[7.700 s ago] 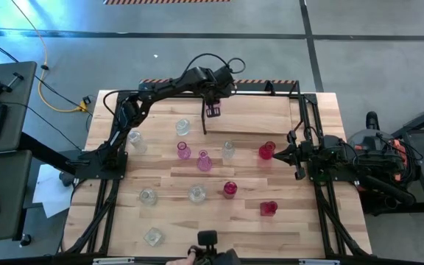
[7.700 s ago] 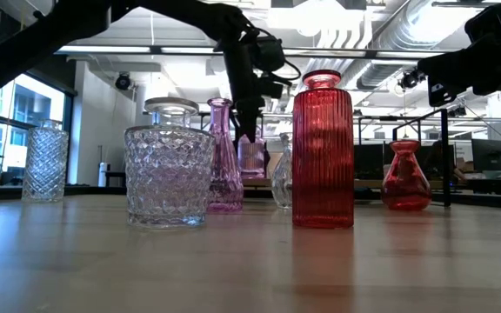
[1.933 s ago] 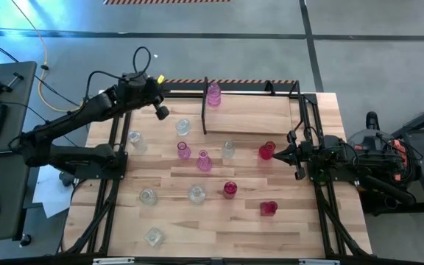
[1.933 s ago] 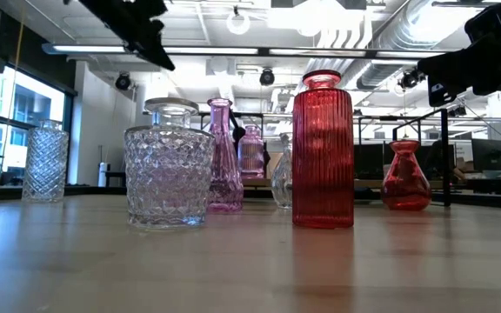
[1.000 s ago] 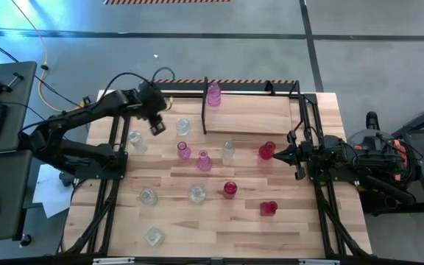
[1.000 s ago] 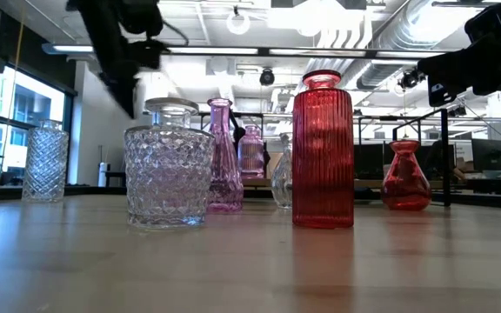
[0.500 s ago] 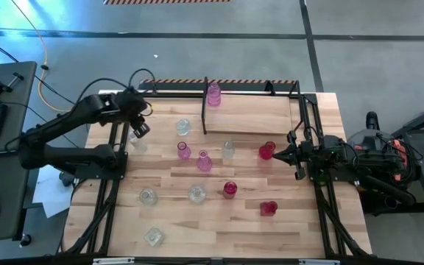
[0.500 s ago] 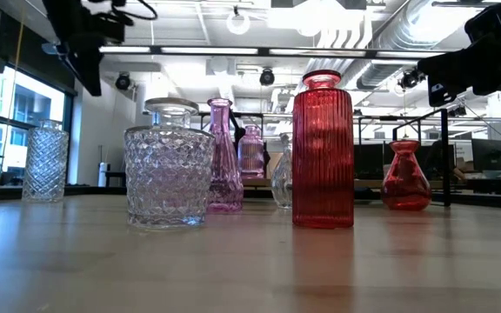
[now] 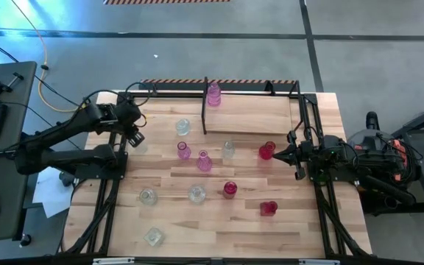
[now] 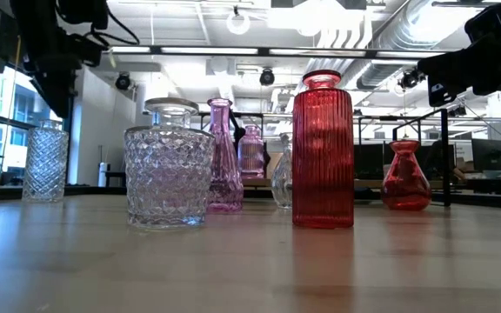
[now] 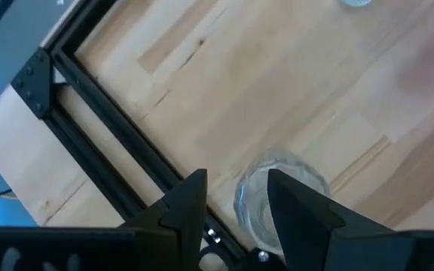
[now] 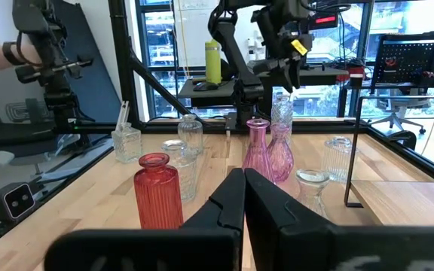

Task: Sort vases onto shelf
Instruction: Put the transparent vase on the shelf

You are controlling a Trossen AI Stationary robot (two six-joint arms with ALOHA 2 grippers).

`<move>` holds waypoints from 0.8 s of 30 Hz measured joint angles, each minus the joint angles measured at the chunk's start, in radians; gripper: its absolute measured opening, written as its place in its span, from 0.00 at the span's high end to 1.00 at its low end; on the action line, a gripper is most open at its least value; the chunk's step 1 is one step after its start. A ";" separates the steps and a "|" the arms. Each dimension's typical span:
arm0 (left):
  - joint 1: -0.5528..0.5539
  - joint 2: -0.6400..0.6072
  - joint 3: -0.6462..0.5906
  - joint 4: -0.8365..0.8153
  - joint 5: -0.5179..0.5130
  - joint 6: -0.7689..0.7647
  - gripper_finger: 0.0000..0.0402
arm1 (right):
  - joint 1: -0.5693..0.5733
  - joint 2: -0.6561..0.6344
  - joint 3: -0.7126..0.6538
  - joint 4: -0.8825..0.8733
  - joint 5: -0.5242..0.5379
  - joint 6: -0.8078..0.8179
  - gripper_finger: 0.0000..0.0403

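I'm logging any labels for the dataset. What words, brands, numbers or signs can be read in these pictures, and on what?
None can be read.
Vases: plain glass, no labels.
Shelf: no markings.
Red-lit panel in the room beyond the table, right wrist view: too blurred to read.
Striped strip along the table's far edge: a hazard pattern, no text.
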State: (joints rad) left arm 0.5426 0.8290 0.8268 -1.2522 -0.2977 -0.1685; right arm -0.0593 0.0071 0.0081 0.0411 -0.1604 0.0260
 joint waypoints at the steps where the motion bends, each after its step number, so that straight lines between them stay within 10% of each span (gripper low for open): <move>1: 0.000 -0.005 -0.001 -0.007 0.000 -0.004 0.67 | 0.000 0.000 0.000 0.000 0.000 0.000 1.00; 24: 0.000 -0.032 -0.017 -0.049 0.105 -0.036 0.67 | 0.000 0.000 0.000 0.000 0.000 0.000 1.00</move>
State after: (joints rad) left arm 0.5426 0.7975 0.8095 -1.3011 -0.1929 -0.2049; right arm -0.0593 0.0071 0.0079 0.0411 -0.1600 0.0261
